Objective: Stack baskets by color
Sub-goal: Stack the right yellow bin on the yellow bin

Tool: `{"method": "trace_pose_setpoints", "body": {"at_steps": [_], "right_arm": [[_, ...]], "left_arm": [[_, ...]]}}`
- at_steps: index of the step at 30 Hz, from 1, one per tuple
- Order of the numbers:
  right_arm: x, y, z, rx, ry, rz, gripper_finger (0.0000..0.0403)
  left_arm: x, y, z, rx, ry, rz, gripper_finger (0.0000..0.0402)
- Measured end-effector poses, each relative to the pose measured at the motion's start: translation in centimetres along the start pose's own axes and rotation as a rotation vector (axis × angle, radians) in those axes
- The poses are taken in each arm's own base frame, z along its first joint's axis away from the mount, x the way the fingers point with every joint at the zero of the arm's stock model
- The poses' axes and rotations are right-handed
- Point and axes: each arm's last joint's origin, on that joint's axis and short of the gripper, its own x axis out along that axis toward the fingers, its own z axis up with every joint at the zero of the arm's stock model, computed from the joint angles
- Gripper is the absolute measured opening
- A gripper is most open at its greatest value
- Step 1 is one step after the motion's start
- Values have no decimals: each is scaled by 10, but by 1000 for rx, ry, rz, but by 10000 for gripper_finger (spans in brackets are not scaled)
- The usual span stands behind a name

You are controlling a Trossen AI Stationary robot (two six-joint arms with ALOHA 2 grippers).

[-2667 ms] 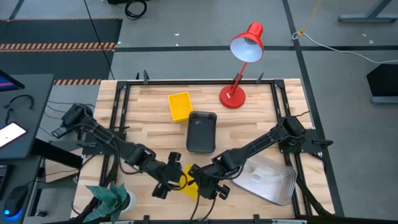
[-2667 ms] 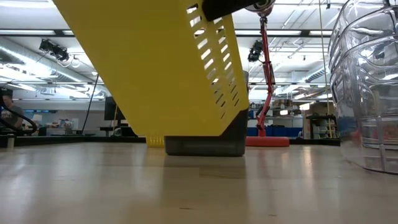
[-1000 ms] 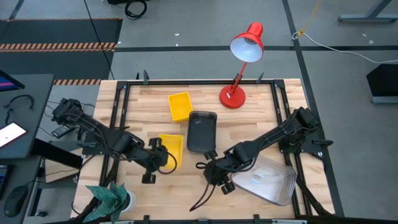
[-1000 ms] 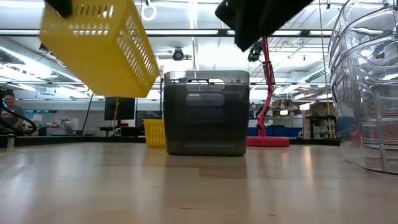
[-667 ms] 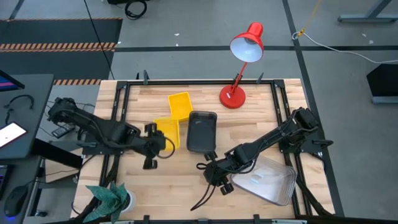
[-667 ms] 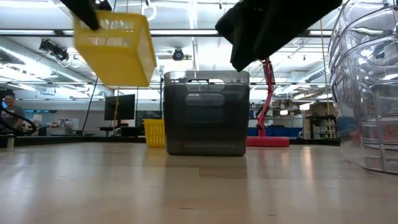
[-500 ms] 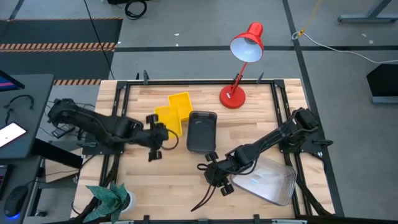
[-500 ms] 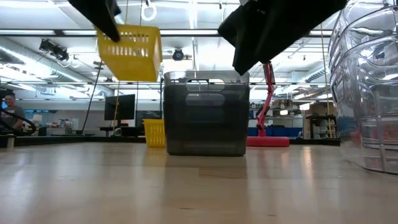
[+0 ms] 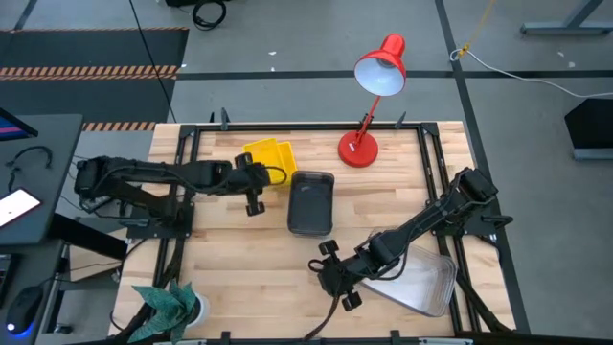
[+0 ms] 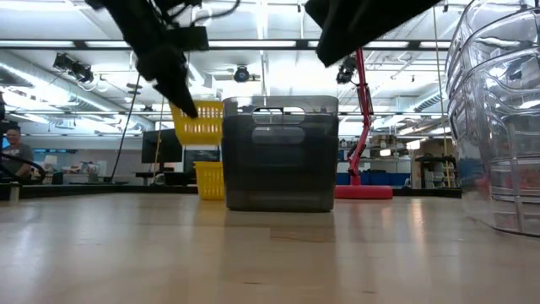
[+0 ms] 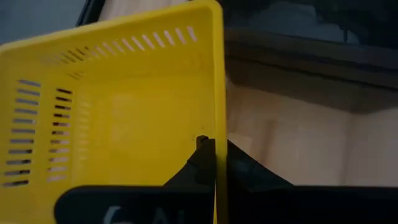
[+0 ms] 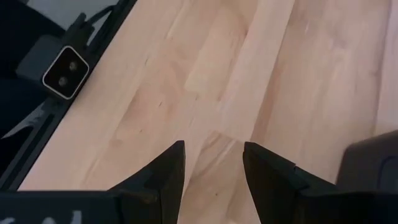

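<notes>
- High view: we see the left hand (image 9: pixel 251 179) reaching toward the far edge of the pale wooden worktop (image 9: pixel 230 259), its fingers pinched on the rim of a small bright yellow slotted plastic basket (image 9: pixel 259 153).
- That held yellow basket hangs above a second small yellow plastic basket (image 9: pixel 282 165) resting on the worktop near the far edge; in the low view the held one (image 10: pixel 199 120) sits clear above the lower one (image 10: pixel 209 181), with a gap between them.
- The left wrist view shows the yellow basket's wall (image 11: pixel 118 118) filling much of the picture, with two dark fingertips pinching its rim, one on each side.
- A larger smoky dark-grey translucent plastic basket (image 9: pixel 310 202) stands near the middle of the worktop, just beside the lower yellow basket.
- A larger clear plastic basket (image 9: pixel 417 280) lies by the near right corner.
- The right hand (image 9: pixel 330 275) hovers near the near edge, close to the clear basket, with its fingers (image 12: pixel 166 177) spread and nothing between them.
- A red desk lamp (image 9: pixel 369 96) stands at the far edge, right of the baskets.
</notes>
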Motion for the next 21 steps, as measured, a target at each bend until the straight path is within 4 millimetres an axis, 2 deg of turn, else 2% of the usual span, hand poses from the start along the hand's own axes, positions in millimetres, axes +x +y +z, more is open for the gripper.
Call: {"method": "trace_pose_setpoints", "body": {"at_steps": [7, 13, 21], "right_arm": [[-1, 3, -1, -7, 3, -33, 167], [-1, 3, -2, -2, 11, -57, 167], [0, 2, -2, -2, 11, -59, 167]], "left_arm": [[12, 19, 1, -6, -58, -34, 9], [17, 23, 5, 0, -150, -32, 9], [35, 23, -14, -38, -188, 40, 9]]}}
